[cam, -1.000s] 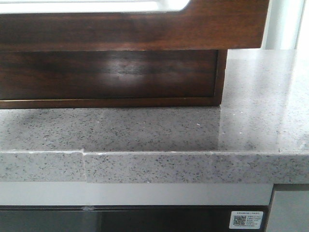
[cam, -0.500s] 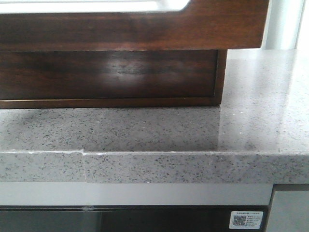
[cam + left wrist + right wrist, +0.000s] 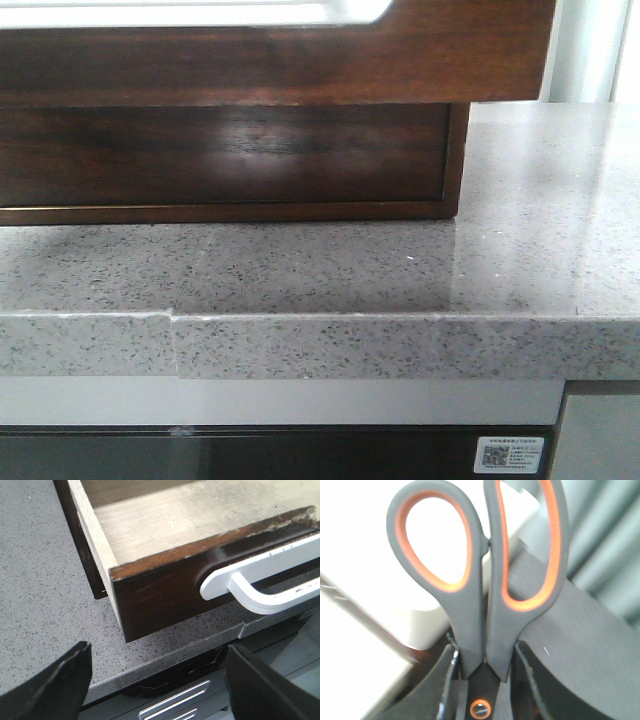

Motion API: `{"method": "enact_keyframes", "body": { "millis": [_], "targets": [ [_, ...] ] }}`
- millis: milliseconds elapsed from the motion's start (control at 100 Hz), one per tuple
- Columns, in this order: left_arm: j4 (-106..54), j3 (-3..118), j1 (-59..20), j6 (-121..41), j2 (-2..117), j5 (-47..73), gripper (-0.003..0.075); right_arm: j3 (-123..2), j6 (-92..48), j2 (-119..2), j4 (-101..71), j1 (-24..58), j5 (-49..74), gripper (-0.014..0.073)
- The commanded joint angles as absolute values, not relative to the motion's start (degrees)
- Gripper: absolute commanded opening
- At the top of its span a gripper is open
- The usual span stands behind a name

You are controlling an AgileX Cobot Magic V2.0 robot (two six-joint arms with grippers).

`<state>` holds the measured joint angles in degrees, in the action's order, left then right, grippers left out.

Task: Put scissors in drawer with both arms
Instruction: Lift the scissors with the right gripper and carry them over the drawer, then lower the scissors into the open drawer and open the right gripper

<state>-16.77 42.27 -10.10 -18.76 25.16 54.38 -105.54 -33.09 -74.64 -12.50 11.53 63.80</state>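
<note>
The drawer [image 3: 300, 60] juts out over the counter at the top of the front view, with its white handle at the top edge of the view. The left wrist view shows the drawer [image 3: 165, 587] pulled open, its pale wooden floor bare and a white handle [image 3: 260, 580] on its dark front. My left gripper [image 3: 157, 680] hangs open in front of the drawer's corner, holding nothing. In the right wrist view the scissors [image 3: 480, 580], grey handles lined with orange, stand between the fingers of my right gripper [image 3: 482, 680], which is shut on them near the pivot. Neither gripper appears in the front view.
A speckled grey stone countertop [image 3: 400, 270] carries the dark wooden cabinet body [image 3: 230, 155] under the drawer. Below the counter's front edge is a dark appliance with a QR sticker [image 3: 510, 455] and a metal handle [image 3: 175, 705].
</note>
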Motion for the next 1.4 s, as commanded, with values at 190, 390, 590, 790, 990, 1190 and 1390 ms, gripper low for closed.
{"method": "enact_keyframes", "body": {
  "millis": [190, 390, 590, 790, 990, 1190, 1390],
  "targets": [
    [-18.0, 44.0, -10.6, -18.3, 25.8, 50.2, 0.0512, -107.3, -45.6, -73.9, -13.8, 29.0, 57.1, 0.0022],
    [-18.0, 44.0, -10.6, -18.3, 25.8, 50.2, 0.0512, -107.3, -50.2, -77.5, -13.8, 34.5, 60.7, 0.0022],
    [-18.0, 44.0, -10.6, -18.3, 25.8, 50.2, 0.0512, -107.3, -54.3, -83.0, -13.8, 36.1, 64.0, 0.0022],
    [-18.0, 44.0, -10.6, -18.3, 25.8, 50.2, 0.0512, -107.3, -58.0, -88.1, -13.7, 37.5, 63.8, 0.0022],
    [-18.0, 44.0, -10.6, -18.3, 25.8, 50.2, 0.0512, -107.3, -58.0, -92.2, -8.8, 38.7, 63.8, 0.0022],
    [-18.0, 44.0, -10.6, -18.3, 25.8, 50.2, 0.0512, -107.3, -58.0, -94.1, -8.2, 38.9, 64.3, 0.0025],
    [-18.0, 44.0, -10.6, -18.3, 25.8, 50.2, 0.0512, -107.3, -58.0, -94.1, -7.9, 38.9, 65.1, 0.0197]
  ]
}}
